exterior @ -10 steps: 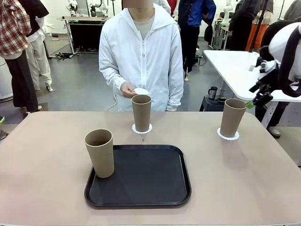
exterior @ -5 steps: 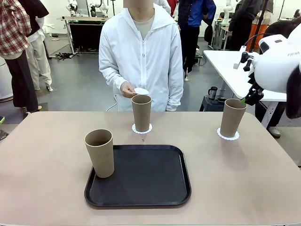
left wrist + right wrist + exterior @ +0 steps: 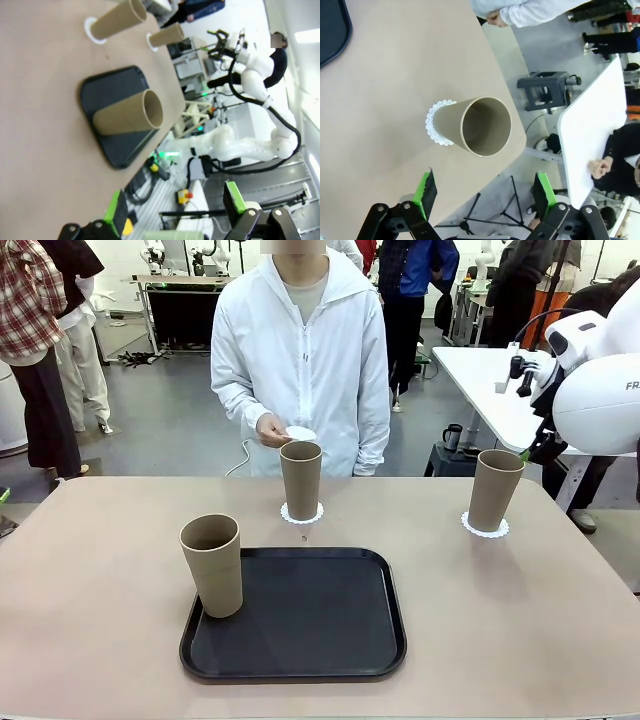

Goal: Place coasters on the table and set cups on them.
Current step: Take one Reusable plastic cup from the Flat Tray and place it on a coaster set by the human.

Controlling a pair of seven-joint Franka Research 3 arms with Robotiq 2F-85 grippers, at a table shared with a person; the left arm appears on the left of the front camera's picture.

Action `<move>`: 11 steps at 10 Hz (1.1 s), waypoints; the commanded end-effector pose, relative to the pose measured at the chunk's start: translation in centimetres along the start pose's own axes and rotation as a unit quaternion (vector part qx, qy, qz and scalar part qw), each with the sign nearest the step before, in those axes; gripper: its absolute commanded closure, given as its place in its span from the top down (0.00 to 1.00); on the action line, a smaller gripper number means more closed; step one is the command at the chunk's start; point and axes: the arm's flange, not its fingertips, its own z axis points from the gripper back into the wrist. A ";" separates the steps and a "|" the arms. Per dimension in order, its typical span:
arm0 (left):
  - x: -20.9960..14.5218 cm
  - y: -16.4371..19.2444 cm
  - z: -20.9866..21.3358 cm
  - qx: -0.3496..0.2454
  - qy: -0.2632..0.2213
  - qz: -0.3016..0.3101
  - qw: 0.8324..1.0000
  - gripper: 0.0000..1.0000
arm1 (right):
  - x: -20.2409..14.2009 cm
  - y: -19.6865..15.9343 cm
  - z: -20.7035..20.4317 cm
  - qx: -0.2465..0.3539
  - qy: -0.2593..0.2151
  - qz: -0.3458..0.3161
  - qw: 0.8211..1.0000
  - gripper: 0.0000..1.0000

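At the far right corner: right cup (image 3: pixel 494 490) stood on right coaster (image 3: pixel 485 529), near the table (image 3: pixel 100 620) edge.
Far middle: middle cup (image 3: pixel 301 480) stood on middle coaster (image 3: pixel 301 514), just beyond the black tray (image 3: pixel 320 630).
Tray's left rim: third cup (image 3: pixel 212 570) stood upright just inside.
Third coaster (image 3: pixel 300 433): held in the person's hand (image 3: pixel 270 430), off the table.
Right gripper (image 3: pixel 485 192): hung above the right cup, jaws wide apart, nothing between.
Left gripper (image 3: pixel 175 210): jaws wide apart, well back from the cups.
Open room: tabletop left of the tray, and between tray and right cup.
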 end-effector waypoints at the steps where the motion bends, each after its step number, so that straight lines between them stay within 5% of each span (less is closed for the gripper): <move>1: 0.0 -0.2 0.1 -0.003 -0.003 -0.003 1.000 1.00 | 0.2 0.1 -0.1 -0.006 0.001 -0.012 1.000 1.00; 11: 0.0 -0.2 0.1 -0.003 -0.003 -0.003 1.000 1.00 | 0.2 0.1 -0.1 -0.006 0.001 -0.012 1.000 1.00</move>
